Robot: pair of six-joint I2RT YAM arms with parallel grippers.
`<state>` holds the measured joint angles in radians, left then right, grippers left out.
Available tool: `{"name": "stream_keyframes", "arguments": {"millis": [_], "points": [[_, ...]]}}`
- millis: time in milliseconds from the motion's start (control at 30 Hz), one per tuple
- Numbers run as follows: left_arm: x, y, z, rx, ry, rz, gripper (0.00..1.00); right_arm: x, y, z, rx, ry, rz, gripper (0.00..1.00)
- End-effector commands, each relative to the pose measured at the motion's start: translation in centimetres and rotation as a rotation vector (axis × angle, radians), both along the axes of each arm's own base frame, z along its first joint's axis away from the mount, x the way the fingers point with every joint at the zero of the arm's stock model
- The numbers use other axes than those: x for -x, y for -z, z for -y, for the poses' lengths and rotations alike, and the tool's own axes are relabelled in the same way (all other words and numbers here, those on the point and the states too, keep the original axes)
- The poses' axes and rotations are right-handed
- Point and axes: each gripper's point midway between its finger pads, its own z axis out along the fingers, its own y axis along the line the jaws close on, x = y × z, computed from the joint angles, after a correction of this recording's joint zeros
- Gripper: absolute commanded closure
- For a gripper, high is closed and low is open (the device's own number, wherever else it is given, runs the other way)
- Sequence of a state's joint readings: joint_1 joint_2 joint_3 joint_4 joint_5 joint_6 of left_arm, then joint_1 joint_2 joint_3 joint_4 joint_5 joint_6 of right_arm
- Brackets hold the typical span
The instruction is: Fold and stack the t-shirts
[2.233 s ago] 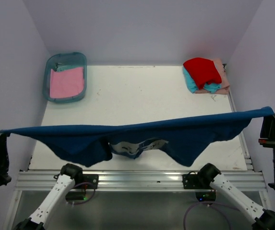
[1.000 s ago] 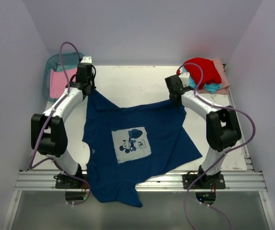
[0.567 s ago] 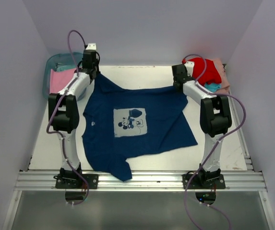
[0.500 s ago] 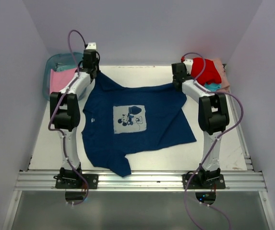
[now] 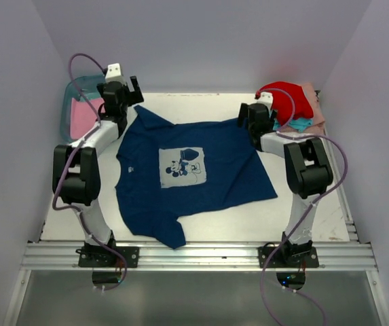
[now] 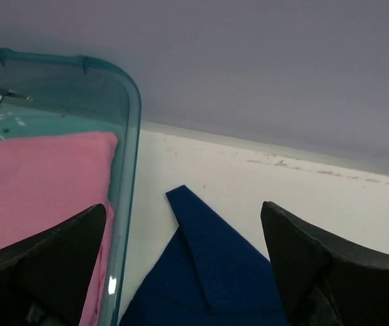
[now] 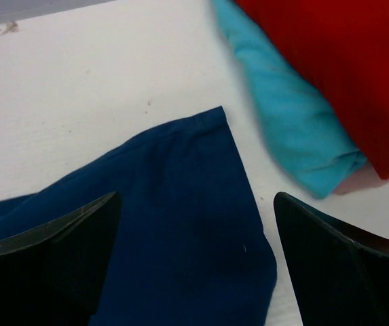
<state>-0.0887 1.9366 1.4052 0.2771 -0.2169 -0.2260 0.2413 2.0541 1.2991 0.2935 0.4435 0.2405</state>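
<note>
One navy t-shirt (image 5: 231, 170), bin (image 6: 130, 149) left, stack (image 5: 288, 102) right

— What sits in the far-left corner of the worktop?
— A teal translucent plastic bin (image 5: 65, 122) with rounded corners, its long side lying along the left edge.
— And the surface itself?
— A white worktop (image 5: 194, 109), with faint scuffs (image 6: 296, 165) by the far edge. An aluminium rail (image 5: 201, 255) runs along the near edge, and pale lilac walls (image 5: 201, 41) close the far, left and right sides.
</note>
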Motion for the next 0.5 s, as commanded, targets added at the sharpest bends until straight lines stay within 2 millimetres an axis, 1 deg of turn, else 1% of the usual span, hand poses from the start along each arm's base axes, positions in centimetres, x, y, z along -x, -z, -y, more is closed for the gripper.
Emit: {"name": "stream_keyframes", "arguments": {"millis": [0, 33, 67, 100, 133, 167, 200, 233, 267, 300, 333, 367, 400, 433, 467], "points": [[2.4, -13.6, 1.1, 0.107, 0.034, 0.378, 0.0, 0.7, -12.1, -0.1, -0.08, -0.034, 0.344, 0.01], [3.3, -13.0, 1.5, 0.105, 0.045, 0.362, 0.0, 1.5, -12.8, 0.0, -0.085, -0.038, 0.356, 0.01], [5.0, -15.1, 1.9, 0.111, 0.057, 0.399, 0.0, 2.3, -13.2, 0.0, -0.088, -0.045, 0.36, 0.01], [6.0, -15.4, 3.1, 0.113, 0.082, 0.401, 0.0, 3.8, -12.0, 0.2, -0.074, -0.048, 0.323, 0.01], [7.2, -13.8, 3.5, 0.099, 0.085, 0.359, 0.0, 5.1, -14.3, 0.6, -0.084, -0.042, 0.368, 0.01], [8.8, -15.1, 4.0, 0.101, 0.09, 0.377, 0.0, 5.9, -14.5, 0.7, -0.094, -0.035, 0.364, 0.01], [10.0, -14.7, 5.8, 0.101, 0.114, 0.355, 0.0, 7.0, -13.5, 0.7, -0.075, -0.031, 0.291, 0.01], [11.1, -12.0, 6.4, 0.088, 0.112, 0.266, 0.0, 8.0, -14.1, 1.0, -0.064, -0.015, 0.273, 0.01], [12.5, -12.0, 7.0, 0.102, 0.128, 0.248, 0.0, 8.8, -14.0, 1.3, -0.055, -0.004, 0.243, 0.01], [13.5, -10.7, 8.5, 0.123, 0.163, 0.201, 0.0, 10.1, -12.1, 1.3, -0.05, -0.02, 0.166, 0.01], [14.9, -7.5, 9.7, 0.157, 0.217, 0.105, 0.0, 11.0, -11.6, 1.4, -0.044, -0.019, 0.137, 0.01], [15.9, -6.8, 10.1, 0.164, 0.238, 0.082, 0.0, 12.0, -12.0, 1.8, -0.048, -0.008, 0.131, 0.01], [16.6, -5.5, 10.5, 0.177, 0.246, 0.048, 0.0, 13.3, -10.1, 1.8, -0.043, -0.021, 0.058, 0.01], [17.5, -3.0, 10.3, 0.164, 0.238, -0.016, 0.0, 13.8, -9.6, 1.9, -0.044, -0.022, 0.034, 0.01], [17.8, -2.1, 10.0, 0.156, 0.227, -0.036, 0.06, 14.4, -9.0, 1.9, -0.051, -0.019, 0.002, 0.03]]}}
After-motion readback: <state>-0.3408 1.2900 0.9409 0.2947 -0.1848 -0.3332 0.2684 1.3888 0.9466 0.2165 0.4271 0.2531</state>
